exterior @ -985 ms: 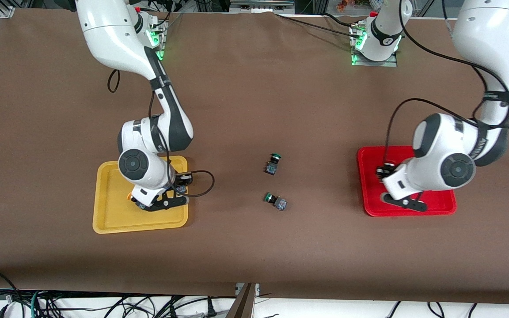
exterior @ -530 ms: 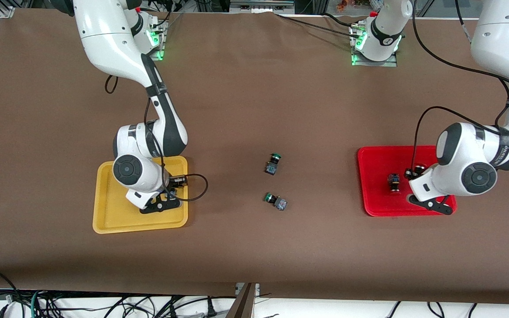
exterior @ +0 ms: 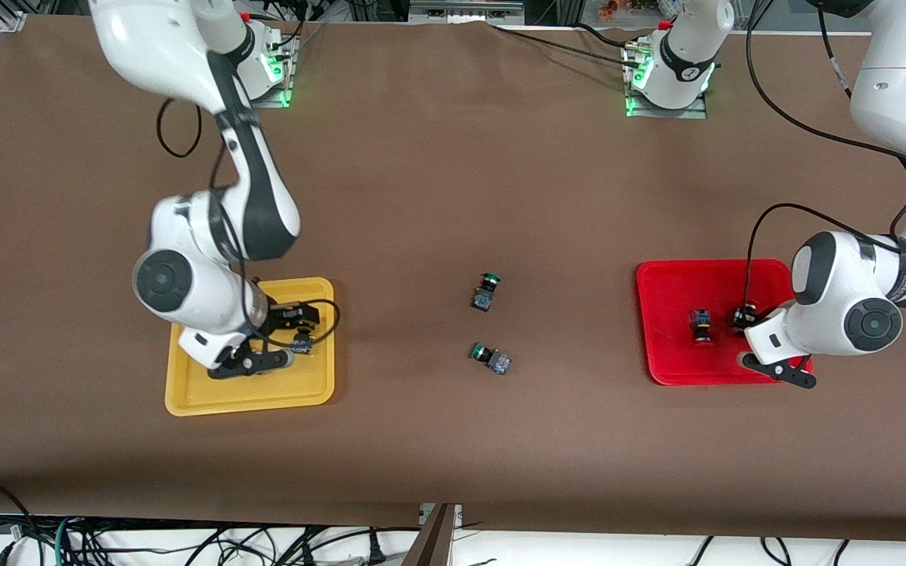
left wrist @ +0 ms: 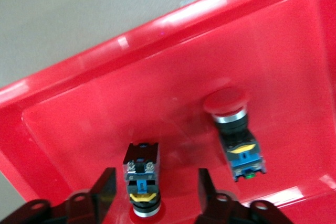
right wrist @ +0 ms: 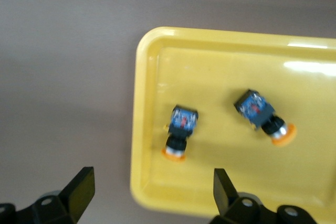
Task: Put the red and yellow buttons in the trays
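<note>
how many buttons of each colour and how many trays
red buttons: 2, in the red tray
yellow buttons: 2, in the yellow tray
green buttons: 2, on the table
trays: 2
total: 8

From high across the table (exterior: pixel 453 196) we face both arms. Each wrist camera looks down closely over its gripper's tray: red tray (left wrist: pixel 157 87), yellow tray (right wrist: pixel 220 77).

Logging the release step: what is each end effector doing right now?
Left end effector: open, empty, over the red tray.
Right end effector: open, empty, over the yellow tray.
</note>
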